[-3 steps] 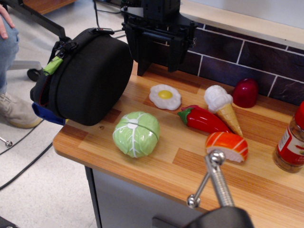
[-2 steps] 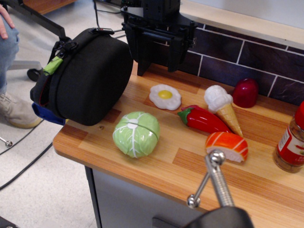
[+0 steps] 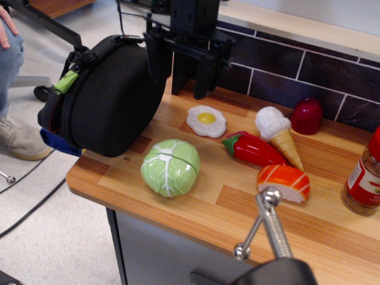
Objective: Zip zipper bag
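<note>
Wooden worktop (image 3: pixel 196 205) holds the zipper bag (image 3: pixel 104 98) at its left end, half over the edge. I see my end effector (image 3: pixel 189 83) just right of the bag, released and holding nothing. Blue lining pokes out, so I think the zipping is not done.

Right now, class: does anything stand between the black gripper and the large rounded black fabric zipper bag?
Nothing visible does. The open black gripper hangs just right of the large rounded black fabric zipper bag; the toy fried egg lies below, aside.

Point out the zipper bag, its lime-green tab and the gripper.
zipper bag (image 3: pixel 113 107), main camera view, black side panel.
lime-green tab (image 3: pixel 66 82), main camera view, middle of tab.
gripper (image 3: pixel 191 89), main camera view, between the fingertips.
</note>
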`<state>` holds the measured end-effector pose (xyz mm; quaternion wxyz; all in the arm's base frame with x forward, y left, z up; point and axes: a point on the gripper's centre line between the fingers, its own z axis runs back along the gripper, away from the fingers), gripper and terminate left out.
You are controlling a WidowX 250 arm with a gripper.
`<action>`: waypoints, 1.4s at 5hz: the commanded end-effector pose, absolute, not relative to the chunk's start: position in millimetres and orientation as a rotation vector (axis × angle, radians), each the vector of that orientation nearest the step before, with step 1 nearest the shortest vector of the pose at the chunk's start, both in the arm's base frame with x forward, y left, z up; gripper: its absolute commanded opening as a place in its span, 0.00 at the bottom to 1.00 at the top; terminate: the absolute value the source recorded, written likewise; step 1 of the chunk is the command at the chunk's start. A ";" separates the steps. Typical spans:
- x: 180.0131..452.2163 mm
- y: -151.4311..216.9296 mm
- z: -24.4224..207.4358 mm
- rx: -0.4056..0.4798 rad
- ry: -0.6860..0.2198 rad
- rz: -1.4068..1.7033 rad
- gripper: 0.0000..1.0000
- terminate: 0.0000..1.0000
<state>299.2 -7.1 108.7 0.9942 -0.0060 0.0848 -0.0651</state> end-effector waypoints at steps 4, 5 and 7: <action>232.9 86.4 131.5 0.061 0.045 -0.362 1.00 0.00; 237.2 88.2 126.3 0.062 0.038 -0.340 1.00 0.00; 238.1 87.7 107.2 0.070 -0.022 -0.328 1.00 0.00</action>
